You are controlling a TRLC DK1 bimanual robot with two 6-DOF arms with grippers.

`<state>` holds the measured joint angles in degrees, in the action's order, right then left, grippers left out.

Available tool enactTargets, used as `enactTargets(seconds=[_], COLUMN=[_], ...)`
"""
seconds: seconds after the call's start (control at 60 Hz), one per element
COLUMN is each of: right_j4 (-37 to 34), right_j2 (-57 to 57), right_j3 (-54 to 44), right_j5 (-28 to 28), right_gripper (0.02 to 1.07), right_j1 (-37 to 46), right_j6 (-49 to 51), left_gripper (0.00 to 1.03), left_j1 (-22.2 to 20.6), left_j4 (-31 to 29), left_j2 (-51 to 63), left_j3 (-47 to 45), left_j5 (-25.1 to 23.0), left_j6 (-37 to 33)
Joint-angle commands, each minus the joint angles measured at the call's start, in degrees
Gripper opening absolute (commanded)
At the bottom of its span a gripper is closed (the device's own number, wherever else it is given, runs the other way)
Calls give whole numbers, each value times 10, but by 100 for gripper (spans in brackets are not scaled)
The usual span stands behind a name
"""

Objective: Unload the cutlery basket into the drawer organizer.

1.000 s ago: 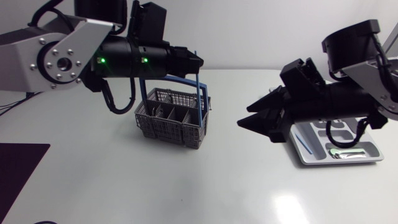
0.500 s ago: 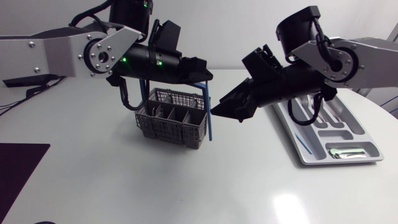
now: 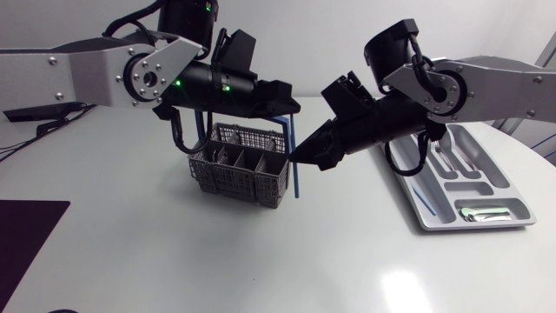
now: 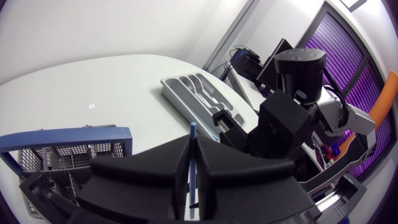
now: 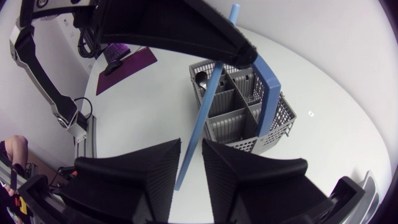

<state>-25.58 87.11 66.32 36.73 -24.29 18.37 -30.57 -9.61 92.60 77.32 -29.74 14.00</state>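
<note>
My left gripper [image 3: 291, 106] hangs over the grey cutlery basket [image 3: 234, 174], shut on the upper end of a thin blue utensil [image 3: 294, 169]. The utensil hangs upright just outside the basket's right end, next to its blue handle [image 3: 284, 139]. In the left wrist view the fingers [image 4: 177, 168] pinch the blue utensil [image 4: 193, 149]. My right gripper [image 3: 300, 156] is at the utensil's middle. In the right wrist view the utensil [image 5: 202, 115] runs between that gripper's [image 5: 189, 149] fingers, with a small gap on each side. The basket [image 5: 239, 115] lies beyond.
The grey drawer organizer [image 3: 473, 228] lies at the right of the table, under my right arm, with a silver piece [image 3: 478, 211] and a thin blue piece [image 3: 423, 198] in it. A dark mat [image 3: 26, 235] covers the front left corner.
My right arm swung left from the organizer to the basket, and its fingers have narrowed around the blue utensil. My left arm shifted a little to the right with the utensil.
</note>
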Motion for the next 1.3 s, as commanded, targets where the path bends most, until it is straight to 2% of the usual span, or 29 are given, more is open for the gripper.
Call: enactTargets(seconds=[0.0,0.033,0.183,0.25,0.417,0.517,0.683,0.833,0.917,1.1,1.283], right_j4=[-10,-18,-30,-32,-45,-50,-70,-87,-90,-90,-89], right_j2=[17,22,27,26,24,20,-1,-22,-23,-18,2], right_j3=[16,21,18,15,10,-2,-29,-55,-66,-81,-75], right_j5=[11,18,13,12,10,9,9,-4,-15,-65,-123], right_gripper=[11,8,8,8,8,8,8,8,8,8,8], right_j1=[-8,-8,-18,-19,-18,-10,33,105,151,258,333], right_j6=[-12,-12,-11,-11,-5,-1,23,54,72,110,127], left_gripper=[6,6,9,19,51,60,60,60,60,60,60], left_j1=[-5,-5,-2,0,8,24,66,108,120,156,188], left_j4=[-4,-4,-2,-2,-5,-8,-23,-60,-87,-144,-174], left_j2=[9,9,7,7,0,-4,-9,-15,-15,-20,-14], left_j3=[16,14,13,15,42,74,113,114,101,56,23], left_j5=[-6,-6,-6,-6,-5,-2,3,21,48,66,111], left_j6=[19,19,19,19,19,19,9,-49,-99,-194,-239])
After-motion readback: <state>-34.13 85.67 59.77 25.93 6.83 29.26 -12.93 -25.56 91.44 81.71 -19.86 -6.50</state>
